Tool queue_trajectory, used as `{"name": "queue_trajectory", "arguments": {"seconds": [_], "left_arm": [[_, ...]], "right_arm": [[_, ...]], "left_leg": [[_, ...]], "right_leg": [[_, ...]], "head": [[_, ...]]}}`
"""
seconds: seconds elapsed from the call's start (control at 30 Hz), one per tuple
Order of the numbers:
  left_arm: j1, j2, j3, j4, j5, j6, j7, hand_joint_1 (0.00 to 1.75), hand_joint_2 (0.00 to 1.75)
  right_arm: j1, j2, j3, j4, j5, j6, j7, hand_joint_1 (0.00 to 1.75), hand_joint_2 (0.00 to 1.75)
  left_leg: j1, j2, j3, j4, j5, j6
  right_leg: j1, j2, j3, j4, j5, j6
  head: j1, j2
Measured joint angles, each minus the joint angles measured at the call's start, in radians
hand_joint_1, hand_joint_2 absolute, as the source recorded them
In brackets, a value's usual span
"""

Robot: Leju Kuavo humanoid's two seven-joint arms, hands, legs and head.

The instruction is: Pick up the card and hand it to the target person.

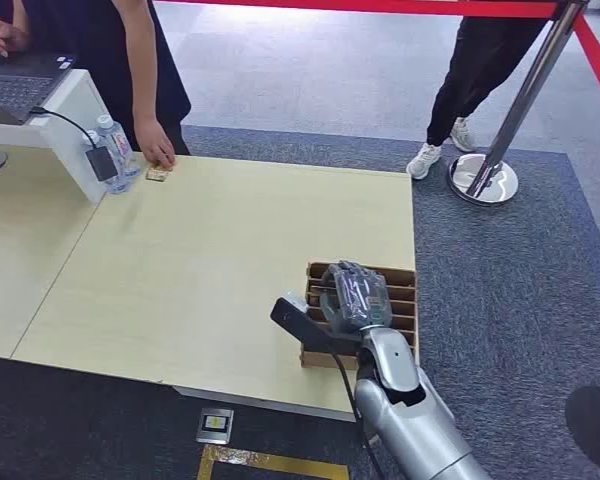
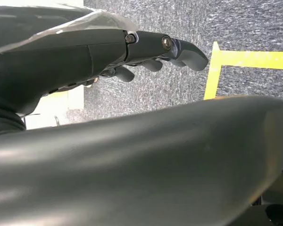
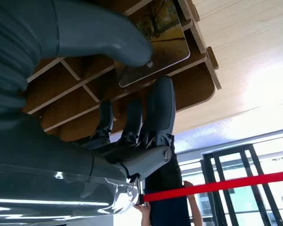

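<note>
While the pale wooden tabletop stretched across most of the room in front of the robot, a grey carpet ran round its far and right sides. Beyond the far edge a person in dark clothes leaned in, one hand resting on the tabletop just beside a small flat object, and a water bottle stood near it against a white raised stand. Further back another person in black trousers and white shoes stood by a chrome post carrying a red barrier belt. Near the right front corner sat a brown slotted cardboard holder, touching the tabletop's edge. The right robot hand was down over this holder, fingers reaching into the slots and thumb on the other side of the card. That card, printed with an autumn tree scene, stood in the holder between thumb and fingers; whether they actually pinched it I could not tell. The left robot hand hung over the carpet with nothing in it, fingers loosely extended and slightly apart, near a yellow floor line.
</note>
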Motion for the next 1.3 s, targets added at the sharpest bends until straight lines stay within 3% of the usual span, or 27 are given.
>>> {"name": "queue_trajectory", "arguments": {"seconds": [0.63,0.77,1.03,1.2,1.3], "left_arm": [[0.0,0.0,0.0,0.001,-0.002,0.003,0.0,0.0,0.0],[0.0,0.0,0.0,0.001,-0.003,0.003,0.0,0.0,0.0],[0.0,0.0,-0.001,0.001,-0.007,0.003,0.0,0.0,0.0],[0.0,0.0,-0.003,0.001,-0.011,0.003,0.0,0.0,0.0],[0.0,0.0,-0.005,0.001,-0.012,0.003,0.0,0.0,0.0]], "right_arm": [[-0.007,0.012,-0.003,0.034,0.006,-0.008,0.0,0.94,1.75],[-0.007,0.012,-0.009,0.037,0.006,-0.012,0.001,1.23,1.75],[-0.006,0.012,-0.021,0.037,0.015,-0.014,0.006,1.34,1.75],[-0.007,0.012,-0.026,0.039,0.018,-0.011,0.007,1.75,1.75],[-0.007,0.012,-0.026,0.04,0.019,-0.011,0.008,1.75,1.75]], "left_leg": [[0.0,0.0,0.001,0.0,0.0,0.0],[0.0,0.0,0.001,0.0,0.0,0.0],[0.0,0.0,0.001,0.0,0.0,0.0],[0.0,0.0,0.002,0.0,0.0,0.0],[0.0,0.0,0.003,0.0,0.0,0.0]], "right_leg": [[0.0,0.0,0.0,0.0,0.0,0.0],[0.0,0.0,0.0,0.0,0.0,0.0],[0.0,0.0,0.001,0.0,0.0,0.0],[0.0,0.0,0.002,0.0,0.0,0.0],[0.0,0.0,0.002,0.0,0.0,0.0]], "head": [[0.0,0.0],[0.0,0.0],[0.0,0.0],[0.0,0.0],[0.0,0.0]]}}
